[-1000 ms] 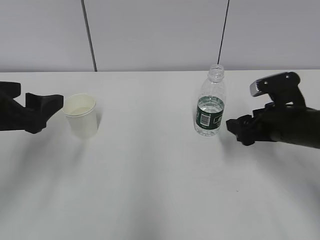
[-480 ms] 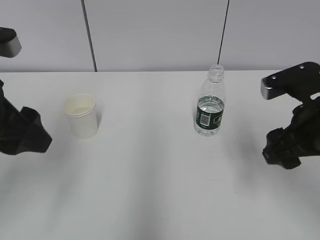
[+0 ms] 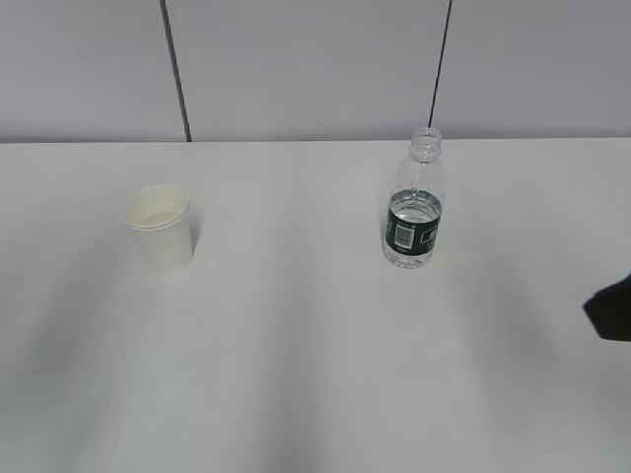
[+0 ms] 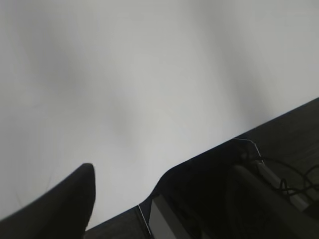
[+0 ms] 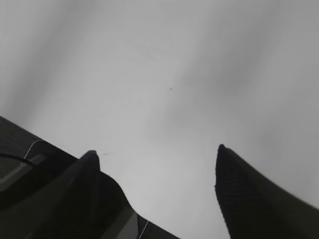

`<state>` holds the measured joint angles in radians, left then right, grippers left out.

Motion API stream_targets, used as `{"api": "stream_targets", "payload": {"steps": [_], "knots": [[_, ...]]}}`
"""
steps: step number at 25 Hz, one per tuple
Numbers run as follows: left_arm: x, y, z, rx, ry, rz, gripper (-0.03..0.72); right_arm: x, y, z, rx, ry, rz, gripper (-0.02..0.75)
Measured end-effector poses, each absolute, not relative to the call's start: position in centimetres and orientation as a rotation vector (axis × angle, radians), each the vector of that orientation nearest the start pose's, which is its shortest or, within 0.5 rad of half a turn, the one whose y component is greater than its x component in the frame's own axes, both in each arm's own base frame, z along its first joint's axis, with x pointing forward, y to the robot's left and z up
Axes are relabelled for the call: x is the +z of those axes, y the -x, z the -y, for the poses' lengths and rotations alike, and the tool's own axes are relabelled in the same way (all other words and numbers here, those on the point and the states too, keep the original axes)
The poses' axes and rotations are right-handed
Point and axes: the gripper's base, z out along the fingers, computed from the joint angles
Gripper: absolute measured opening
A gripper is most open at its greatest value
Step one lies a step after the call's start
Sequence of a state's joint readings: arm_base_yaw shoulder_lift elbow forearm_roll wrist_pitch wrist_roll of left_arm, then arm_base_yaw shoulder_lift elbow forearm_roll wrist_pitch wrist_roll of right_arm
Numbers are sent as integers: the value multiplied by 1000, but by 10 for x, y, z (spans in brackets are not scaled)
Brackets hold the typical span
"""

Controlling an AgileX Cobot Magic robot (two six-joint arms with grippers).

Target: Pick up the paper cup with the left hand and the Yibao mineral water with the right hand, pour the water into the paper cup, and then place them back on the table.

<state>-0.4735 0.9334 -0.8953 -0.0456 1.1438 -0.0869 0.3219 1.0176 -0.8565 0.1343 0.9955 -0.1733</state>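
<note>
Mostly bare white table [image 3: 315, 374], grey wall [image 3: 296, 69] (seamed)

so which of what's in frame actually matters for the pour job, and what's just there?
Job items:
- paper cup, upright on the table
- Yibao mineral water, upright, capless
- right end effector, open, empty
- left end effector, both fingers visible

Just there:
- two dark vertical lines on the back wall

paper cup [image 3: 158, 228] left on the table [image 3: 296, 374], Yibao mineral water [image 3: 413, 205] right (well apart)
</note>
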Motion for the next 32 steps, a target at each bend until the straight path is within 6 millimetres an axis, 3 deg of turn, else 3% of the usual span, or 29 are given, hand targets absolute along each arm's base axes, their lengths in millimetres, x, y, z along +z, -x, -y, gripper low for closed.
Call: {"api": "stream_targets", "payload": {"steps": [6, 10, 14, 22, 32], "knots": [[336, -91, 51, -253, -522, -2537, 496, 327, -105, -47, 248, 573, -2436, 530], [327, -67, 38, -264, -519, -2482, 496, 316, -65, -33, 255, 533, -2403, 529], [312, -46, 26, -257, -514, -2436, 496, 301, -37, -20, 227, 490, -2354, 529], [279, -26, 15, -278, -506, -2305, 496, 271, -17, -6, 157, 382, -2305, 529], [277, -26, 14, -276, -500, -2270, 496, 269, -18, -5, 155, 371, -2285, 529]]}}
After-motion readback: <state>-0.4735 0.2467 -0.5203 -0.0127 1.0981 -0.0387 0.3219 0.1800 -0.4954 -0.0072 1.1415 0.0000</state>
